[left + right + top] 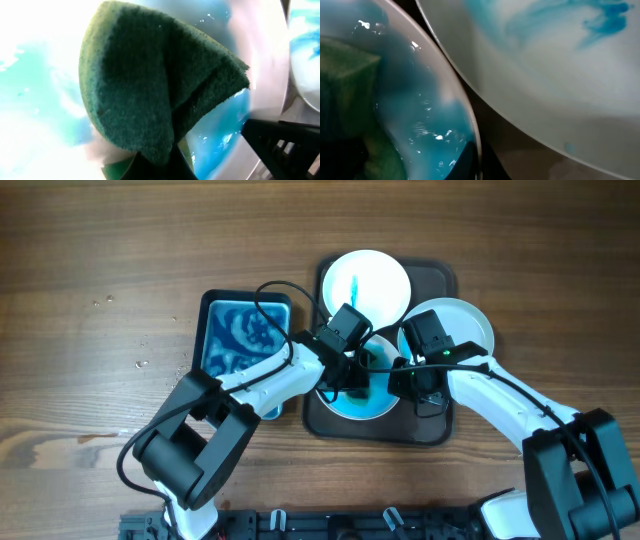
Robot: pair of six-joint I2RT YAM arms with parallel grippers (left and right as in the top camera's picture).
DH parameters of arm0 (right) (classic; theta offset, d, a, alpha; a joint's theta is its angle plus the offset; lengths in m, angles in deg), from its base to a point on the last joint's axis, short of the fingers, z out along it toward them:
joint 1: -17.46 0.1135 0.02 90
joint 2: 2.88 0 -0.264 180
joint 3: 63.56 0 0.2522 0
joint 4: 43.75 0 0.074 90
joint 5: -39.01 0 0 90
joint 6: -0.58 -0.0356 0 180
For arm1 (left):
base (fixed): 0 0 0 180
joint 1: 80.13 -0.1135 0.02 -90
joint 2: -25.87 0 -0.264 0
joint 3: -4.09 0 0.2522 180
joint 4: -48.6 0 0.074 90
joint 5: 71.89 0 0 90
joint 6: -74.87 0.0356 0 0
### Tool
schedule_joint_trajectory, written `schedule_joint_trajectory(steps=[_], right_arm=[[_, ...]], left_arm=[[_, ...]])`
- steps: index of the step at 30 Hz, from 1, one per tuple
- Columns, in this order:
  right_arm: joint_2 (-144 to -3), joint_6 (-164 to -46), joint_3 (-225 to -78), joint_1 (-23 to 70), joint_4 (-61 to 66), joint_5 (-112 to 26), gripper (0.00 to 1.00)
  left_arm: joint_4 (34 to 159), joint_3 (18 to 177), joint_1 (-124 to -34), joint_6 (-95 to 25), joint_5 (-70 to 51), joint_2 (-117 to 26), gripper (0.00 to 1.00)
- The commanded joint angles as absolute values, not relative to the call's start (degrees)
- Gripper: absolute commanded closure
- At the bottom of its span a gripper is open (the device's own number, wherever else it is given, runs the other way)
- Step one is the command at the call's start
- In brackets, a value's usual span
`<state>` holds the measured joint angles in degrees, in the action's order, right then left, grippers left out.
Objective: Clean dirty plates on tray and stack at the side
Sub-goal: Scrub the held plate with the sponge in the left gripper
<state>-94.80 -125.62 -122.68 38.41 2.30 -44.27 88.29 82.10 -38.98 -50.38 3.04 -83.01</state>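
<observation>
As the left tool (357, 375) pinches the sponge (150, 90) on the near plate (365, 406), the right tool (411, 381), grip unclear, sits at its 3 o'clock

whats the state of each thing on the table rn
sponge: gripped by left hand, pressed on near plate
near plate: flooded with blue liquid
far plate: one blue streak
right plate: hangs over tray edge
basin: holds swirled blue liquid
right hand: at near plate's rim, grip unclear

Blue basin (230, 297) holding swirled blue liquid on wooden worktop (90, 260). Water droplets (140, 364) just left of it. Folded, wet green sponge (150, 90).
</observation>
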Motion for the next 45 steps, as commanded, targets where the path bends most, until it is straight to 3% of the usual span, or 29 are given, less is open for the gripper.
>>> schedule_joint_trajectory(steps=[1, 6, 9, 24, 27, 34, 45], right_arm=[[-96.4, -125.4, -122.0, 38.5, 2.9, -48.0, 0.96], [-96.4, -125.4, -122.0, 38.5, 2.9, -48.0, 0.96], [-96.4, -125.4, -122.0, 38.5, 2.9, -48.0, 0.96], [-96.4, -125.4, -122.0, 38.5, 2.9, -48.0, 0.96], [-96.4, -125.4, -122.0, 38.5, 2.9, -48.0, 0.96], [-96.4, -125.4, -122.0, 38.5, 2.9, -48.0, 0.96], [-96.4, -125.4, -122.0, 38.5, 3.2, -48.0, 0.96]], left_arm=[[93.4, 81.4, -38.7, -50.1, 12.0, -85.2, 0.96], [100.8, 81.5, -40.1, -49.6, 32.0, -85.1, 0.96], [103.0, 81.7, -40.8, -46.8, 37.1, -85.1, 0.96], [103.1, 81.7, -43.4, -48.6, 37.4, -85.1, 0.96], [101.8, 81.7, -44.4, -48.6, 31.0, -85.1, 0.96], [87.0, 81.7, -43.4, -48.6, -2.8, -85.8, 0.96], [78.2, 81.7, -36.1, -52.5, -12.5, -91.4, 0.96]])
